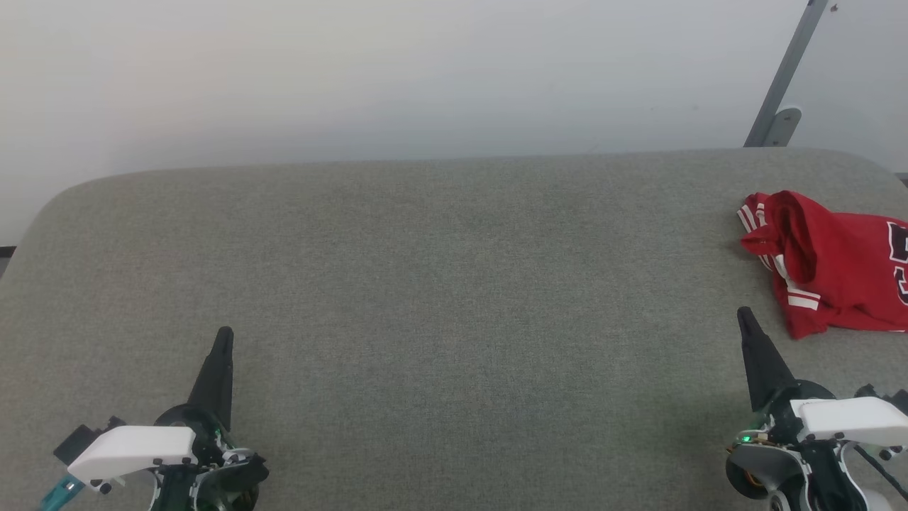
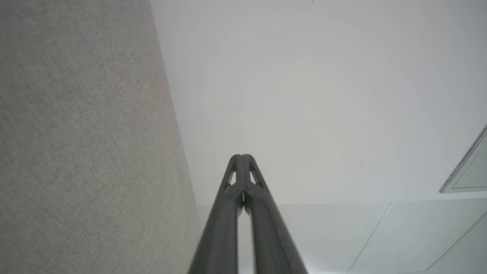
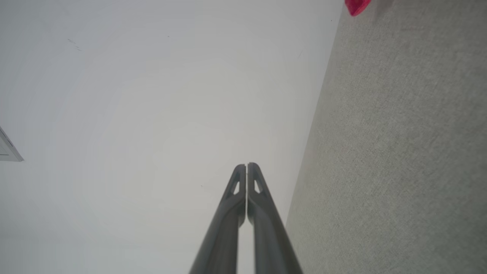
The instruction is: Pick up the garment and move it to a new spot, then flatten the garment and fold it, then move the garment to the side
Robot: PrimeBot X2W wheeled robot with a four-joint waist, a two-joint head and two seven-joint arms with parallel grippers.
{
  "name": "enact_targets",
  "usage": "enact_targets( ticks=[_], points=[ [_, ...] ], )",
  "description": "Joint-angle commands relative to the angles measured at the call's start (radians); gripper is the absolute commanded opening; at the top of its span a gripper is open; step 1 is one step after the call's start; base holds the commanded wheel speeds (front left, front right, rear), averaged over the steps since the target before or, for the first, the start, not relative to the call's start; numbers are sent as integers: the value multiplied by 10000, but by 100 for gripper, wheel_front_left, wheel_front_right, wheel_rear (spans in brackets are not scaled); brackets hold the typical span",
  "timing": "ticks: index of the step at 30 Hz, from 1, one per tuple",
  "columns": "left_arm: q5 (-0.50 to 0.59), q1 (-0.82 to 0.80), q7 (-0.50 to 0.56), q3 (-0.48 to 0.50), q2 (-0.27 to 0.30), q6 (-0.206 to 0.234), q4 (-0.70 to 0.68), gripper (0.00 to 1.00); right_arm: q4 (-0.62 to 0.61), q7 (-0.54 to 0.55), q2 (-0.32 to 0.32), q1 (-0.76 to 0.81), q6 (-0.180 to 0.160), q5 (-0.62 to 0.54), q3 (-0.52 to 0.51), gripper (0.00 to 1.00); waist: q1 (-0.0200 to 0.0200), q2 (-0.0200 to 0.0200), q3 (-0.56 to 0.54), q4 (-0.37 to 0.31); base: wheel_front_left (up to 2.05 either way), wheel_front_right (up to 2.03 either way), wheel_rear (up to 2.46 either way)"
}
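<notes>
Red garment [image 1: 840, 273] bunched at the grey worktop's [image 1: 440, 284] far right corner.
Left gripper [image 1: 225, 333] and right gripper [image 1: 743, 313] sit along the near edge, jaws closed and empty; the right one is near the garment, not touching.

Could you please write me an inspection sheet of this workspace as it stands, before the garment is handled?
Surface: grey fabric-covered table, flat, with rounded far corners.
Job's things: garment, red, crumpled in a heap on the table's right side, partly cut off by the head view's edge.
Clutter: nothing seen.
Grippers: left gripper and right gripper are both over the near part of the table, jaws shut and holding nothing. The right one is near the garment but apart from it.
Cables: thin dark cable beside the right wrist.
Surroundings: pale wall; slanted grey bar behind the far right corner.
</notes>
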Motion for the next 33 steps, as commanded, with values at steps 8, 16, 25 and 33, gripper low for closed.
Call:
enact_targets(
  ticks=[8, 16, 25, 33],
  points=[
    [10, -125, 39, 28, 12, -29, -6, 0, 21, 9, 15, -45, -3, 39, -8, 0, 0, 0, 0, 0, 0, 0, 0],
    [10, -125, 39, 29, 12, -29, -6, 0, 21, 9, 15, -45, -3, 39, -6, 0, 0, 0, 0, 0, 0, 0, 0],
    [11, -125, 40, 30, 13, -29, -6, 0, 21, 9, 15, -45, -3, 39, -6, 0, 0, 0, 0, 0, 0, 0, 0],
    [12, -125, 40, 30, 12, -29, -6, 0, 21, 9, 15, -45, -3, 39, -7, 0, 0, 0, 0, 0, 0, 0, 0]
  ],
)
